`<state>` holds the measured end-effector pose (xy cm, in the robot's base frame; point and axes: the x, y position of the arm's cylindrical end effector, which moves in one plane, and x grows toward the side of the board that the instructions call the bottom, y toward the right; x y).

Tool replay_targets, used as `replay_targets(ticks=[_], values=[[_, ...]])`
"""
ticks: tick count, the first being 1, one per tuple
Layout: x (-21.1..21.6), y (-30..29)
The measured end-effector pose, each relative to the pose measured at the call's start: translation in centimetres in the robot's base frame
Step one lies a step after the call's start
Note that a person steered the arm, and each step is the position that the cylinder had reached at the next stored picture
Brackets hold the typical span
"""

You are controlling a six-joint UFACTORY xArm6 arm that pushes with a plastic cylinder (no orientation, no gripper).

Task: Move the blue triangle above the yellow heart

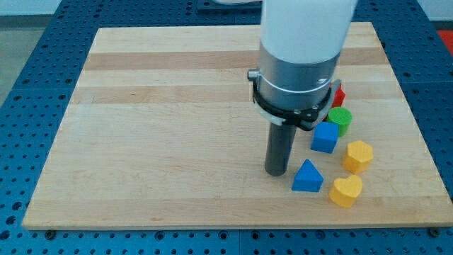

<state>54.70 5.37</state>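
Blue triangle [307, 176] sits on the wooden surface [163, 127], low down and toward the view's right. My tip [276, 172] is just beside it on the view's left, so close that I cannot tell if the two touch. This tool is only a straight dark rod (it has no parts that open or close), so it has hold of nothing. Just to the view's right of the blue triangle, and a bit lower, is the yellow heart [346, 191], very close to it. Above the heart is another yellow block [358, 156] with many flat sides. A blue cube [325, 137] sits above the triangle, and a green block [340, 120] with a smooth, round look is right behind the cube. A red block [339, 95] peeks out from behind the big grey and white arm [301, 53], and most of it is hidden, so I cannot tell its shape.
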Motion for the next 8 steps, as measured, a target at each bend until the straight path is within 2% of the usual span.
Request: replay_targets(ticks=[1, 2, 6, 8], values=[[2.7, -0.1], [3.3, -0.1], [3.3, 4.1], [0.9, 3.0]])
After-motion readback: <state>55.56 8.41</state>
